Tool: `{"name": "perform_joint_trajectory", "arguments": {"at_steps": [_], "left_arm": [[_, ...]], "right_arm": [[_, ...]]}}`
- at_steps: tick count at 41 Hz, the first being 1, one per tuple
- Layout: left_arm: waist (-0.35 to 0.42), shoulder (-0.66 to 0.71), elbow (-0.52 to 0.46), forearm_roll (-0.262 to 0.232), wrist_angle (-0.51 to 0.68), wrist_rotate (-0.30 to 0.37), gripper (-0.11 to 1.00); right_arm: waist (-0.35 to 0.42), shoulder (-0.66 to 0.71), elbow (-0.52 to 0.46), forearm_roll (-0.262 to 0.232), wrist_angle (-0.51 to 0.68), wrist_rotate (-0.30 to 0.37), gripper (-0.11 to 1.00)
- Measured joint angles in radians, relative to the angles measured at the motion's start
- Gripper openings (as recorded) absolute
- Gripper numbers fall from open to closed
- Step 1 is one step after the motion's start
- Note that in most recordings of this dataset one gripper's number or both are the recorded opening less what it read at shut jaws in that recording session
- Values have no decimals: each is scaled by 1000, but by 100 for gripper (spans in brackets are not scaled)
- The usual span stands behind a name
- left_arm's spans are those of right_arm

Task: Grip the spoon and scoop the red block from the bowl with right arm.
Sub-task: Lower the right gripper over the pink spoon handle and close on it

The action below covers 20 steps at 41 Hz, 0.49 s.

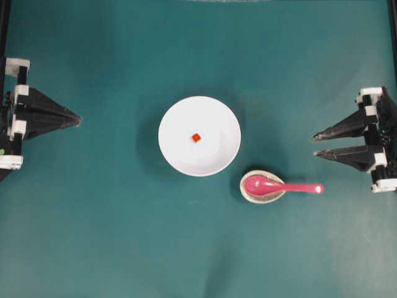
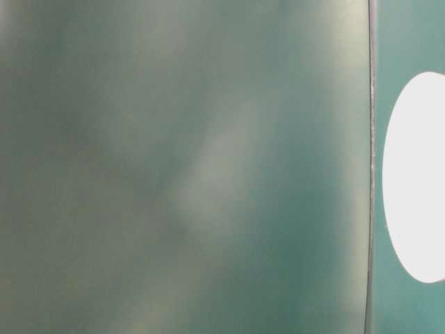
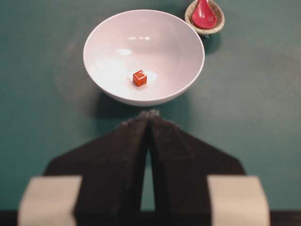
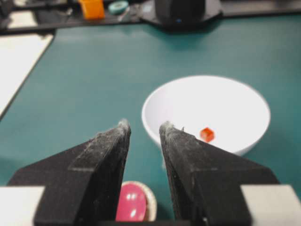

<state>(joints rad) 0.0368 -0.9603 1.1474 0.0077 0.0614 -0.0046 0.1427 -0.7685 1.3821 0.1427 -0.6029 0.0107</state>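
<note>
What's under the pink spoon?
The spoon's scoop sits in a small speckled dish; its handle sticks out over the green table. The dish's middle is covered by the scoop.

Black wedge-shaped fingers [image 1: 338,144] on white blocky brackets [image 1: 371,112].

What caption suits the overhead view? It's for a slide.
Red block in white bowl; pink spoon resting in a small dish; right gripper open, left gripper shut.

Open table [image 1: 93,236] lies between the right gripper [image 1: 315,146] and the spoon [image 1: 282,186]; only the bowl [image 1: 177,158], mid-table, stands close beside the spoon's dish [image 1: 251,197].
</note>
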Motion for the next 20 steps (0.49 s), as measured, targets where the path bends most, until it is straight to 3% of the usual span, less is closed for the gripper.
{"name": "perform_joint_trajectory", "arguments": {"at_steps": [10,20], "left_arm": [[0,0,2,-2,2,-2,0],[0,0,0,0,2,-3,0]], "right_arm": [[77,195,25,52,-152,0,41],[126,383,12,137,-172,-2,42]]}}
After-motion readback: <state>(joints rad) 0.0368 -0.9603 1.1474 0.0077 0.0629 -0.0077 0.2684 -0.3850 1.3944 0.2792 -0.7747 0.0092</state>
